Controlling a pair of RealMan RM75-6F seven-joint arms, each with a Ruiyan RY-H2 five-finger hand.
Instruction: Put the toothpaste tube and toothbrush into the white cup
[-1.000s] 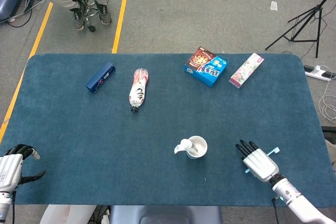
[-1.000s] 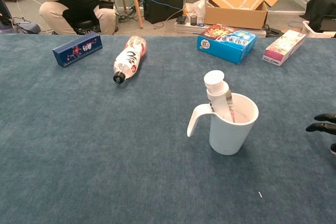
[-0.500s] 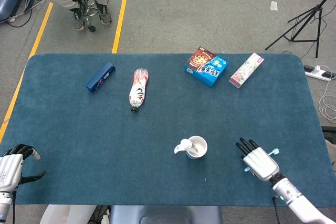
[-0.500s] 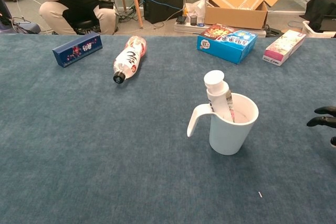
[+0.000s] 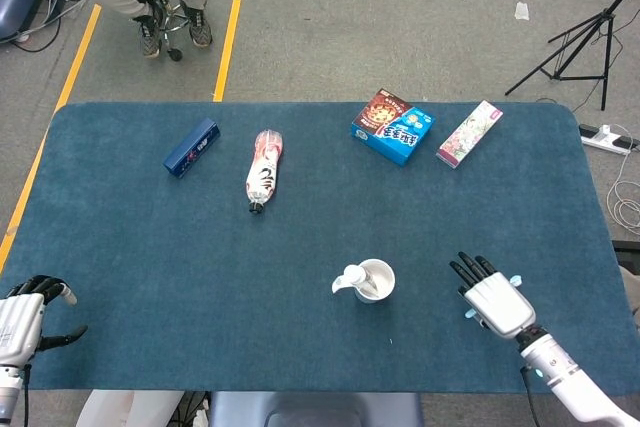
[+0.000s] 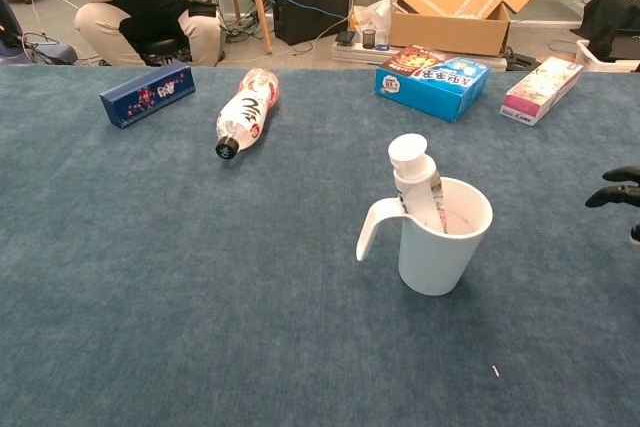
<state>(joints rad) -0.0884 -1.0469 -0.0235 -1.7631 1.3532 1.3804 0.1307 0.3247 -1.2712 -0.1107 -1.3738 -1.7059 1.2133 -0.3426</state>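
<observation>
Already the toothpaste tube [image 6: 416, 185] stands cap-up in the white cup [image 6: 440, 247], leaning toward the handle side, its cap poking above the rim. The cup sits upright on the blue tabletop [image 5: 150, 247], toward the near edge.

Just right of the cup, the right hand [image 5: 494, 302] lies palm-down over the toothbrush [image 5: 515, 280]; only pale blue bits of the brush show on either side of the hand. Its dark fingers [image 5: 468, 268] stretch forward, slightly apart, and I cannot tell whether the brush is actually gripped underneath. In the chest view only the fingertips [image 6: 612, 192] reach into the picture at the right edge.

The left hand [image 5: 25, 314] waits at the near left corner, fingers loosely curled, holding nothing.

Further back lie a bottle [image 5: 263, 169] on its side, a dark blue box [image 5: 191, 147], a bright blue box [image 5: 393, 127] and a pink-and-white box [image 5: 469, 133].
</observation>
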